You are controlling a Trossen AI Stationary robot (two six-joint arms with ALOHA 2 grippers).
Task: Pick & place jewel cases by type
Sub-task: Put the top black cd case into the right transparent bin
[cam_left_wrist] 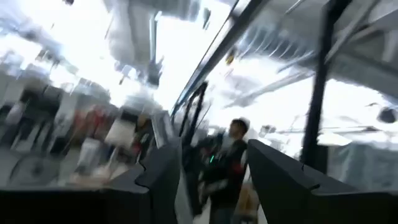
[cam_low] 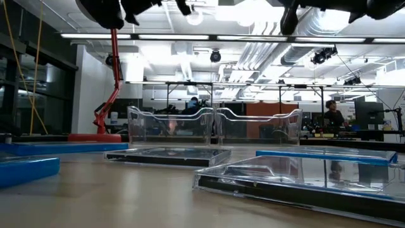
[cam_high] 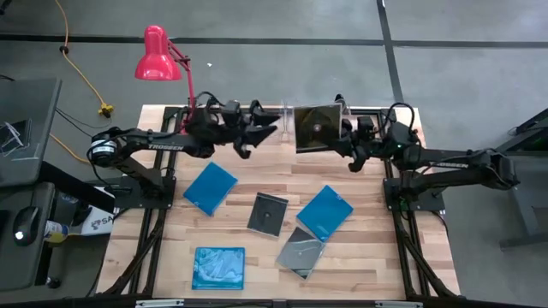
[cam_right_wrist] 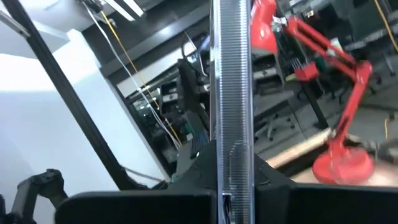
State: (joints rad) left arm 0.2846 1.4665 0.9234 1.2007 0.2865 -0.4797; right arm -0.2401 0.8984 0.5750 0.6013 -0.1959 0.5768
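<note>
While both arms reach inward over the far end of the wooden surface (cam_high: 360, 274), the right claw (cam_high: 347, 133) is clamped on the edge of a dark grey jewel case (cam_high: 317, 128), holding it flat in the air above the right clear bin (cam_low: 259, 123). In the right wrist view that case (cam_right_wrist: 231, 93) shows edge-on between the pinched fingers. Stretched level from the left side, the left claw (cam_high: 261, 133) hangs above the left clear bin (cam_low: 168, 123), fingers (cam_left_wrist: 158, 180) partly open and holding nothing. Five cases lie on the surface nearer the front: three blue jewel cases (cam_high: 210, 188) and two dark grey ones (cam_high: 268, 214).
</note>
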